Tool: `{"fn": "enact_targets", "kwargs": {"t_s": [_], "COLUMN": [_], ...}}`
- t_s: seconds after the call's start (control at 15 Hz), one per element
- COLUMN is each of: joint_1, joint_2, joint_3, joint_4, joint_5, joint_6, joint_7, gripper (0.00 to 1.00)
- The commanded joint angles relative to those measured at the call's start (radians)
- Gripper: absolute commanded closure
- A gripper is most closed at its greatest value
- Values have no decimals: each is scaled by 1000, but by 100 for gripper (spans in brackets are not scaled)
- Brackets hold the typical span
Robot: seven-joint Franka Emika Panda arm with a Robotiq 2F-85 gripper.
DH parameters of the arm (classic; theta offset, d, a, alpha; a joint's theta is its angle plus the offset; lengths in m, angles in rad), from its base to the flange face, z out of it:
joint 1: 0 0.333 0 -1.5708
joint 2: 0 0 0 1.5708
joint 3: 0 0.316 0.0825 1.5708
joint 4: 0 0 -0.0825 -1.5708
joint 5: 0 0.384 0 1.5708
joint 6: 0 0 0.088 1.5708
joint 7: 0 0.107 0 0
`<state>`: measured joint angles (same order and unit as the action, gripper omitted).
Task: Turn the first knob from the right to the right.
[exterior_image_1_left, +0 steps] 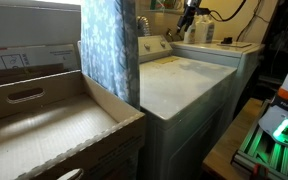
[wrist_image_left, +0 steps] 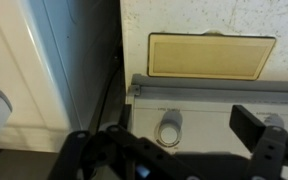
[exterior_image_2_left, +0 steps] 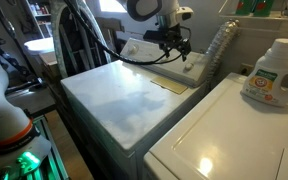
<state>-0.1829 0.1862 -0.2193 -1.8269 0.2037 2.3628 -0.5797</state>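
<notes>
Your pincer point(wrist_image_left: 169, 150) is wide open, and the knob point(wrist_image_left: 170, 128) shows between its two fingers, not touched. The knob is small, round and pale grey. It sits on the grey strip point(wrist_image_left: 214, 95) at the back of the dryer point(exterior_image_2_left: 124, 100), near a tan flap point(wrist_image_left: 212, 55).

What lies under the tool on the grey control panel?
A round grey knob, between the black tool's open fingers. The tool's body stops just short of the knob's lower edge.
</notes>
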Motion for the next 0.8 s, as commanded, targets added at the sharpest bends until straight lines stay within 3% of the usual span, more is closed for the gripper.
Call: {"fn": "enact_targets", "kwargs": {"t_s": [0.0, 0.73], "joint_1": [-44, -121], "joint_2": [117, 374], "joint_3": [58, 185], "joint_4": [103, 327], "joint_5": [48, 26], "joint_6": [63, 193], "joint_7": [7, 52], "gripper": [0, 0]}}
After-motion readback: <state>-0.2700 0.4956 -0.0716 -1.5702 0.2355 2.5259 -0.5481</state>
